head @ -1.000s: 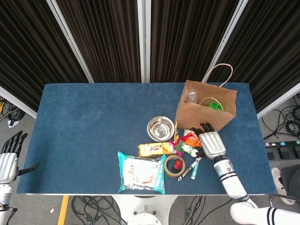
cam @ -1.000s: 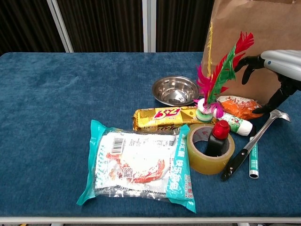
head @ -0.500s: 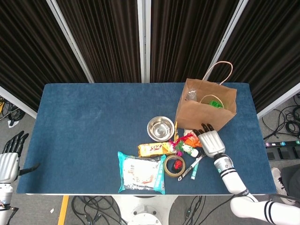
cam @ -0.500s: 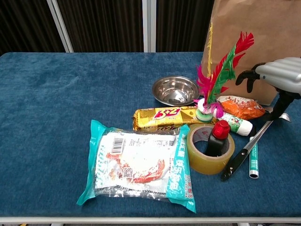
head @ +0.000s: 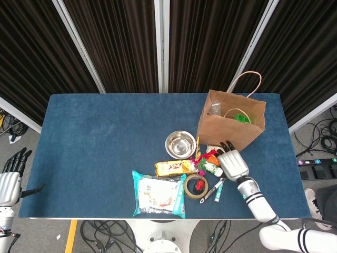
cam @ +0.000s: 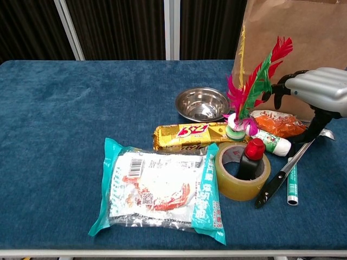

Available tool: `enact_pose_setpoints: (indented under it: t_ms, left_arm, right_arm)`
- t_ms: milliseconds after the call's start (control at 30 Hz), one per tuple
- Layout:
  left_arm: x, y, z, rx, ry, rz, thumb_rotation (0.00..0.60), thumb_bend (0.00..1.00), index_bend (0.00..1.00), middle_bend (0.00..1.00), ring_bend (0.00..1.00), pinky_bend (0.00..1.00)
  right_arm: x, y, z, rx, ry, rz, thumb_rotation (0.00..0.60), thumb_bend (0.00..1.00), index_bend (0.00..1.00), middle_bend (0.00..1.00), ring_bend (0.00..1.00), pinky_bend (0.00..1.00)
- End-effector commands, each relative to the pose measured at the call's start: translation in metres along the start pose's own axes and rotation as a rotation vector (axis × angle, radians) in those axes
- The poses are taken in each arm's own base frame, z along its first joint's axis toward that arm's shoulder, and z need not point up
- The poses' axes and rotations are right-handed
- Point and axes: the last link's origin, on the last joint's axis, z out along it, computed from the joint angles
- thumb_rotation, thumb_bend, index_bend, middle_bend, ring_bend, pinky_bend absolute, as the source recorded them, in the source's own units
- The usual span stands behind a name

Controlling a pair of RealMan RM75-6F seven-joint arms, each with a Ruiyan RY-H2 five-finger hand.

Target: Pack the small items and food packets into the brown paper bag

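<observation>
Bright even overhead light, soft shadows, sharp focus, no blur

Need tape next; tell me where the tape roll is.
The tape roll sits near the table's front edge, right of the noodle packet, ringing a red-capped bottle.
</observation>
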Motion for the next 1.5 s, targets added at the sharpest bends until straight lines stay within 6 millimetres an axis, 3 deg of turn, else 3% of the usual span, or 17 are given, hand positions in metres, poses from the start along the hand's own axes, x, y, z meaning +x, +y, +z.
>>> enact_pose_setpoints:
  t_ms: [33,200,400,1133,1500]
  left_arm:
    - [0.0,0.001,0.001,-0.003,0.002,0.001,0.6,0.13,0.08,0.06,0.0,0.12]
    - [-0.002,0.003,0.002,-0.006,0.001,0.0,0.6,0.13,0.08,0.06,0.0,0.12]
    - [-0.003,0.002,0.002,-0.007,-0.002,0.004,0.6,0.13,0.08,0.06,0.0,0.12]
    - [-0.003,0.001,0.0,0.0,0.003,0.012,0.6,0.13,0.08,0.06,0.0,0.12]
    - [-0.001,-0.004,-0.001,0.011,0.003,0.008,0.6,0.13,0.08,0.06,0.0,0.12]
  right_arm:
    - [0.003,0.006,-0.018,0.026,-0.018,-0.079,0.6,0.0,0.25,0.32,0.1,0.11]
    - [0.003,0.015,-0.034,0.042,-0.066,-0.159,0.6,0.0,0.28,0.32,0.11,0.11]
    - [-0.004,0.02,-0.039,0.058,-0.09,-0.183,0.6,0.0,0.31,0.32,0.12,0.11]
    - [-0.028,0.02,-0.025,0.116,-0.125,-0.269,0.6,0.0,0.42,0.36,0.17,0.17]
    - [-0.037,0.019,-0.011,0.107,-0.142,-0.278,0.6,0.06,0.47,0.4,0.2,0.19]
